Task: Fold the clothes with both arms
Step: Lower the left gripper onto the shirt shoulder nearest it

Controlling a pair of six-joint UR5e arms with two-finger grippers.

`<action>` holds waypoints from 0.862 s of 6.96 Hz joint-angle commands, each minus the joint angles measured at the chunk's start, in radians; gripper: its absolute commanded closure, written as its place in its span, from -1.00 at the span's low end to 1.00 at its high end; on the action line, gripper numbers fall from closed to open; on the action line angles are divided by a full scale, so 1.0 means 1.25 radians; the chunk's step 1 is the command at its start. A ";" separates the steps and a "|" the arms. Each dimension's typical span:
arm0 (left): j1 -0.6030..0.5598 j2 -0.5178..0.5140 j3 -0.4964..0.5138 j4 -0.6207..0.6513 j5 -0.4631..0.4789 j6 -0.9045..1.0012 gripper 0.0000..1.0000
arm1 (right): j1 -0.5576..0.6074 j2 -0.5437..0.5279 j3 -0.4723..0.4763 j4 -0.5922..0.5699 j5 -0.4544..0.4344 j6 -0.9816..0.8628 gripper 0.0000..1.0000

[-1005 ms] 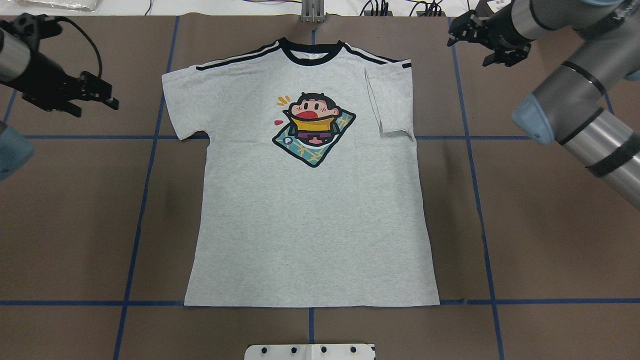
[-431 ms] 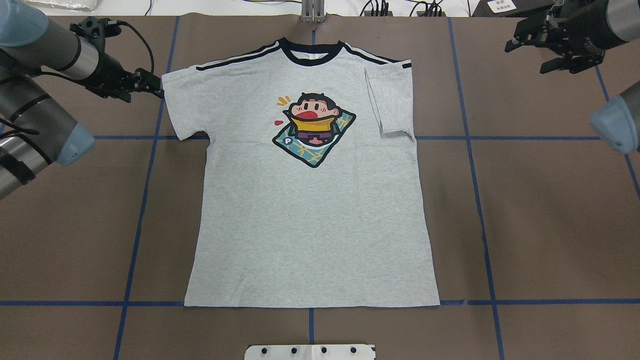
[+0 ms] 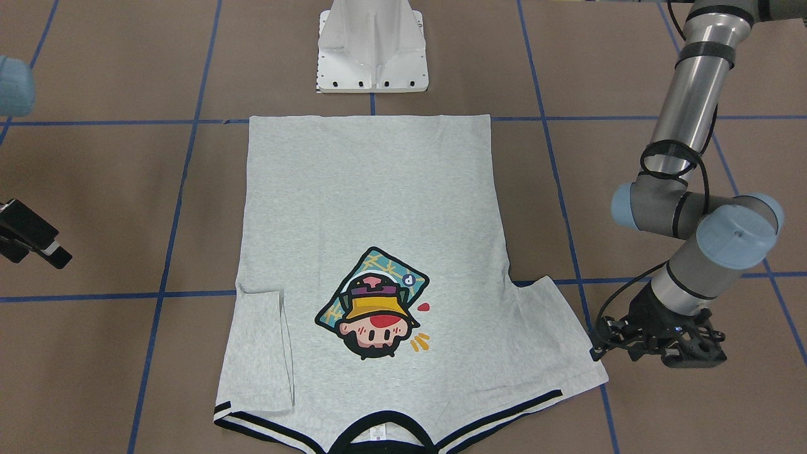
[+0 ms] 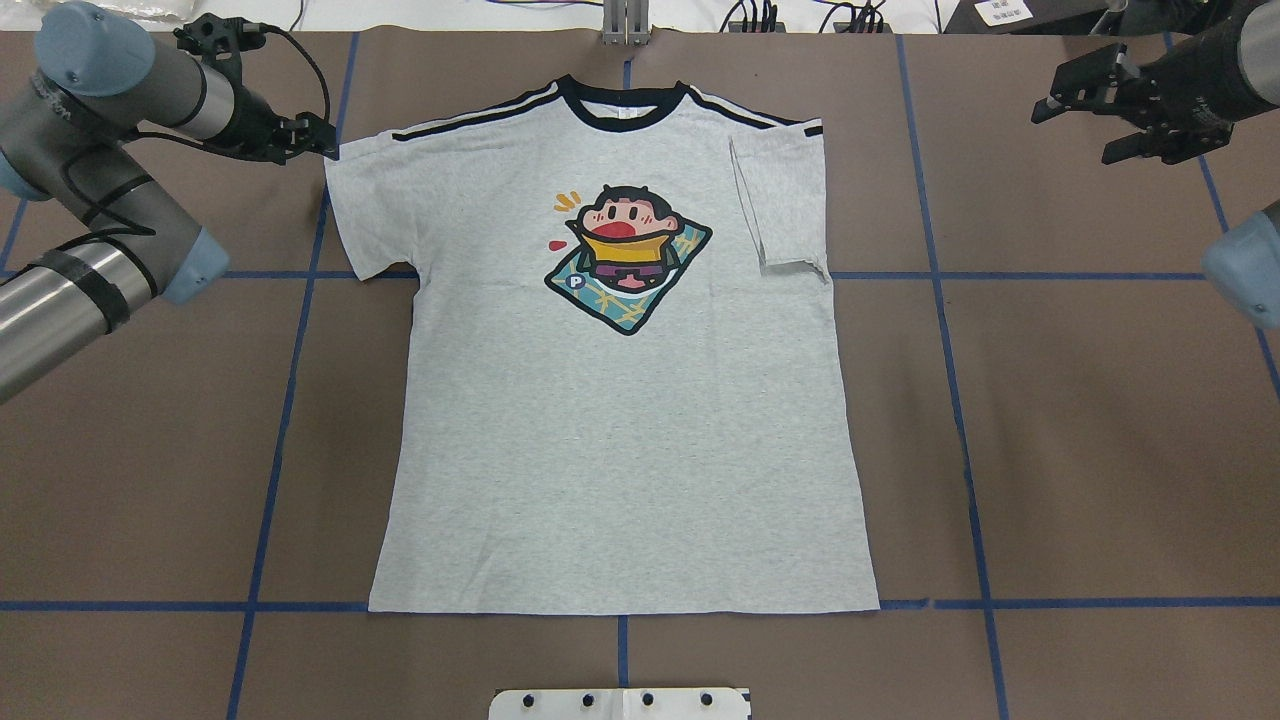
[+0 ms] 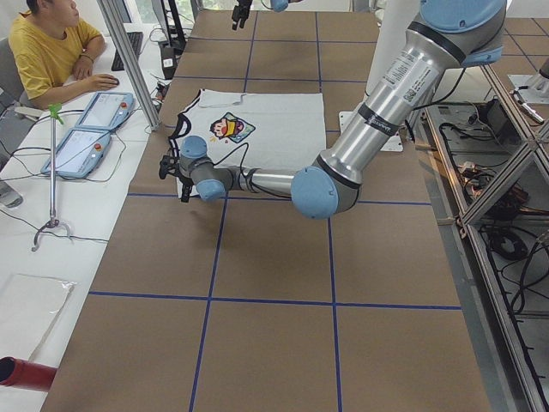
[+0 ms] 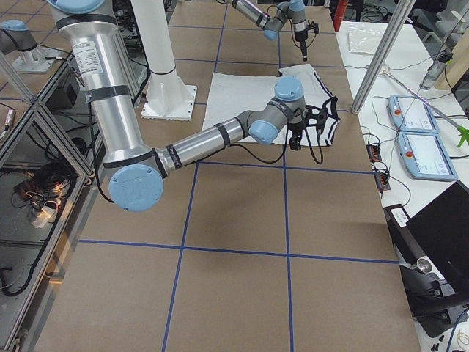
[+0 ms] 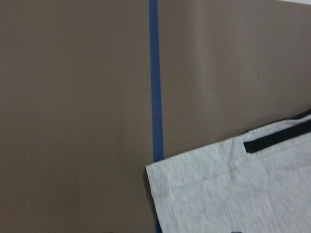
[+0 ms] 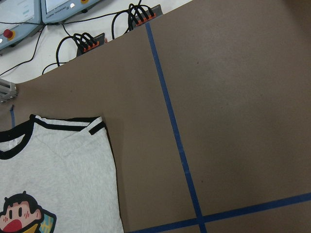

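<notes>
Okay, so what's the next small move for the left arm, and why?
Probably lower the left gripper onto the spread sleeve corner and pinch it: the T-shirt has its other sleeve already folded in, this one lies flat, and the gripper sits beside it.

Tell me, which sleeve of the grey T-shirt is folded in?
The sleeve on the robot's right side: it lies folded onto the light grey T-shirt, while the other sleeve spreads out flat.
</notes>
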 commanded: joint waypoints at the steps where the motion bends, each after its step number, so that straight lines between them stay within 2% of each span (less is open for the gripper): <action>1: 0.008 -0.043 0.074 -0.034 0.023 -0.002 -0.22 | 0.001 -0.003 -0.002 0.001 -0.003 -0.010 -1.00; 2: 0.011 -0.067 0.107 -0.035 0.029 -0.002 -0.19 | -0.001 -0.007 -0.003 0.001 -0.001 -0.025 -1.00; 6: 0.019 -0.070 0.124 -0.051 0.034 -0.002 -0.04 | -0.001 -0.007 -0.002 0.001 -0.001 -0.026 -1.00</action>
